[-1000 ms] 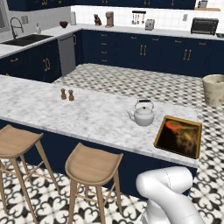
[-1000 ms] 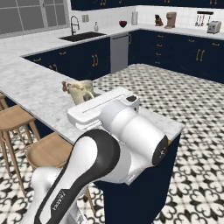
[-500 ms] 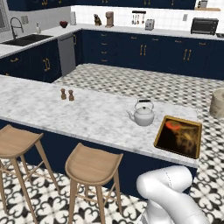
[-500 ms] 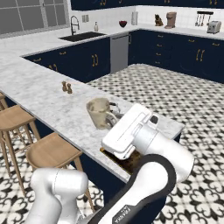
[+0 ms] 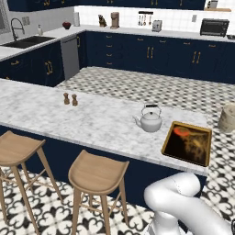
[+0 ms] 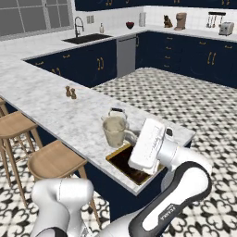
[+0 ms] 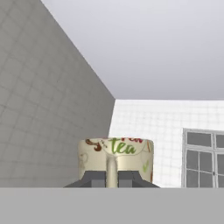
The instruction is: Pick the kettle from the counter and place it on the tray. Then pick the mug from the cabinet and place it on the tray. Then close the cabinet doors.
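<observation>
A cream mug [image 6: 114, 130] with "tea" lettering hangs in the air at the counter's end, just beside and above the tray [image 6: 125, 163]. My gripper [image 6: 131, 137] is shut on its handle; the hand view has the mug [image 7: 116, 159] upright with my gripper [image 7: 112, 178] pinching the handle. At the right edge of the left base view the mug [image 5: 228, 118] floats right of the tray [image 5: 188, 143]. A grey-white kettle [image 5: 149, 120] stands on the marble counter just left of the tray; its handle [image 6: 115, 111] peeks out behind the mug.
Salt and pepper shakers [image 5: 70, 99] stand further left on the island counter [image 5: 69, 119]. Two wooden stools [image 5: 97, 172] sit under its near edge. Navy base cabinets [image 5: 151, 55] with small appliances line the far wall, across patterned floor tiles.
My arm has swung the mug over and down toward the tray end of the counter; the kettle, tray and shakers have stayed put.
</observation>
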Controlling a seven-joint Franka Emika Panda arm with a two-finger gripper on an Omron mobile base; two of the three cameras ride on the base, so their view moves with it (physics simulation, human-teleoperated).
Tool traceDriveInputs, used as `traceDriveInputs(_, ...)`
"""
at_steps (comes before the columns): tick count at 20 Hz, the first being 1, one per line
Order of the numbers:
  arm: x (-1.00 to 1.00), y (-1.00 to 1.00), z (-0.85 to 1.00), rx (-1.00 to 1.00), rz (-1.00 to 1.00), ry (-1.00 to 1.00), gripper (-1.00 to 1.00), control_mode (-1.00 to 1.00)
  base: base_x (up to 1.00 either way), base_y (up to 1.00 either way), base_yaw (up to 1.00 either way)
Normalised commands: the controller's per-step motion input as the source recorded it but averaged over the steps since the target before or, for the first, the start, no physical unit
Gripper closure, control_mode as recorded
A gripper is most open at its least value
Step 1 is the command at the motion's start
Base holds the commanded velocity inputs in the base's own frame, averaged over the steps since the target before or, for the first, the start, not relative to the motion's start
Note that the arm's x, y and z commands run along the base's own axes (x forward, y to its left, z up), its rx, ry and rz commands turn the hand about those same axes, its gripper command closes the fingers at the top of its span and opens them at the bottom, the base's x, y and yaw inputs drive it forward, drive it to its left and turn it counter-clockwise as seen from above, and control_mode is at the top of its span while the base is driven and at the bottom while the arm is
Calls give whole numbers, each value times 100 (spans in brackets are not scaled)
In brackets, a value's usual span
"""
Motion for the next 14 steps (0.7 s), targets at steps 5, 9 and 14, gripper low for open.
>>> traceDriveInputs(5,44,-1,-41,0,12,-5,100,-100,0,0,0)
traceDriveInputs(9,21,-1,-38,0,2,-8,100,-100,0,0,0)
traceDriveInputs(14,21,1,-36,-3,-12,-2,100,-100,0,0,0)
